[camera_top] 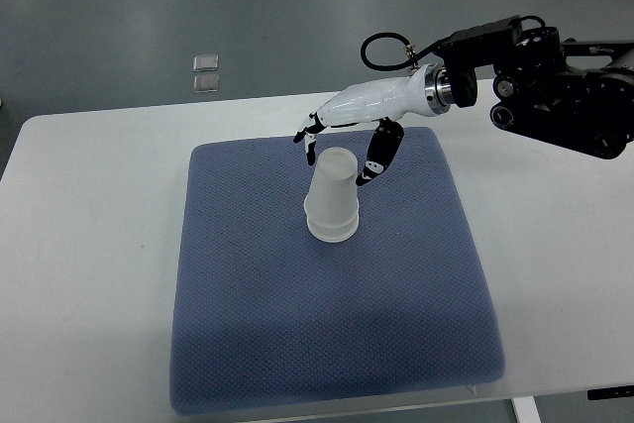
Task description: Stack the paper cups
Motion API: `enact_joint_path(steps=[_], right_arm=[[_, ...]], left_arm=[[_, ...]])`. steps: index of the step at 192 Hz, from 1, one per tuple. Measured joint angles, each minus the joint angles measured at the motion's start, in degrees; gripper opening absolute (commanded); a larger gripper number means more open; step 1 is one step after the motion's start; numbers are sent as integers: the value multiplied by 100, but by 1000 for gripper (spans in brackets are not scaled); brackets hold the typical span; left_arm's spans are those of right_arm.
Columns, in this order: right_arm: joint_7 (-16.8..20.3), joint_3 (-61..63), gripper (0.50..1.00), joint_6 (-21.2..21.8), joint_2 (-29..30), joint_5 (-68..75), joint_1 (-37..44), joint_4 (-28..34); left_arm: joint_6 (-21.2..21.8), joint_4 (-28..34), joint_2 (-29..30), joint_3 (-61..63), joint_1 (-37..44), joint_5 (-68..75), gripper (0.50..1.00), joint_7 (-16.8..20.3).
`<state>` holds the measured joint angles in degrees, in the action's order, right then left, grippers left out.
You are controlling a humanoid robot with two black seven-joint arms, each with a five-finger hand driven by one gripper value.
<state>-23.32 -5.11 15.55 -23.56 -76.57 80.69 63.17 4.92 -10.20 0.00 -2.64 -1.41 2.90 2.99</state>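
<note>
Seen steeply from above, a white worktop (89, 245) carries a blue-grey textured mat (327, 344), and near the mat's upper middle stands a stack of white paper cups (331, 197), upside down, with one cup nested over another so that two rims show at the base. From the right edge comes a black robot arm ending in the right robot hand (342, 146), white with dark fingers (381, 156). Its fingers are spread apart on either side of the top cup, close to it but apparently not pressing on it, and they hold nothing. No left arm is visible. Two small clear objects (206, 70) lie on the grey floor beyond the worktop. Judging by this, the stacking looks done and the release is under way; the next move calls for lifting the hand straight away without brushing and toppling the stack.
</note>
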Motion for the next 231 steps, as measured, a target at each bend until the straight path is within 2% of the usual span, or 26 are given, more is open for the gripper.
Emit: enact_joint_path(steps=[69,103,130,158,191,231], right_arm=[[0,78,901,63,-97,34,102,4],[-1,899,901,89,-127,251,73,-324],[5,1849,901,100,-53,1577,-310,-962],[11,2156,903,56,-9,2997,-501,-1516],[10,2517,903,-112,134,4689,-916,-1803],[10,3135,901,-443,354,5916,-1243,-2231]], left_arm=[[0,0,0,0,0,0,1000,-1],[0,0,0,0,0,0,1000,-5],[0,0,0,0,0,0,1000,-5],[0,0,0,0,-1,0,1000,-4],[0,0,0,0,0,0,1000,0],[0,0,0,0,0,0,1000,0]])
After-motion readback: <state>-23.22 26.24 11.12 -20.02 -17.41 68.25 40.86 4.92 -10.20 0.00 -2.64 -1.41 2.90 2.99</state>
